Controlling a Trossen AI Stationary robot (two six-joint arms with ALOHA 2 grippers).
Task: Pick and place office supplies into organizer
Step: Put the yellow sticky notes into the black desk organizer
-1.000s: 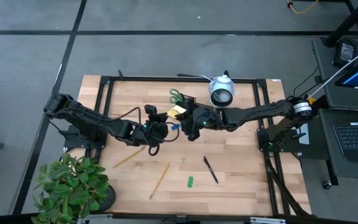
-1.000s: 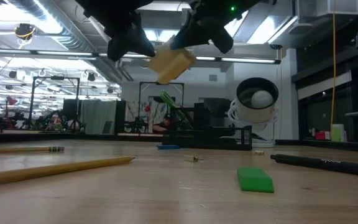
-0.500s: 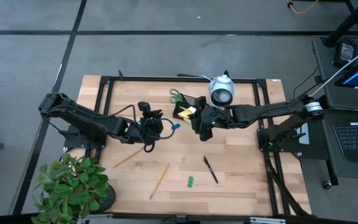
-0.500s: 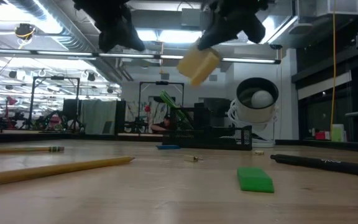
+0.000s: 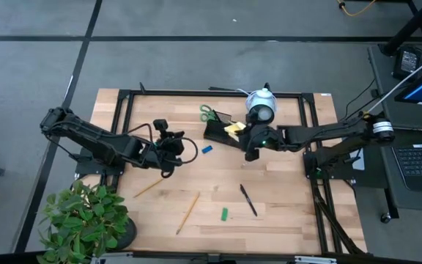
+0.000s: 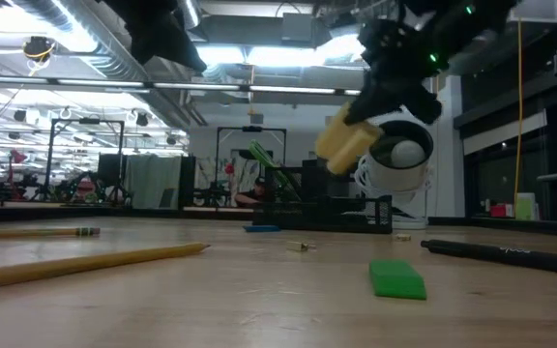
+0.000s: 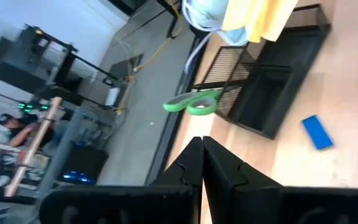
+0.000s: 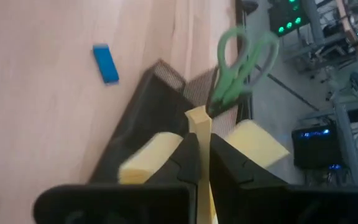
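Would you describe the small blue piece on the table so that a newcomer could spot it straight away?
Start at the black organizer near the far edge of the wooden table, with green-handled scissors standing in it. Just in front of it lies the small blue piece, flat on bare wood. It is the only blue item; the similar block near the front edge is green.

— Any words, labels or numbers you can read here?
— None. The sticky-note pad [image 8: 199, 134], pens, pencils and organizer [image 5: 218, 132] show no print that can be made out.
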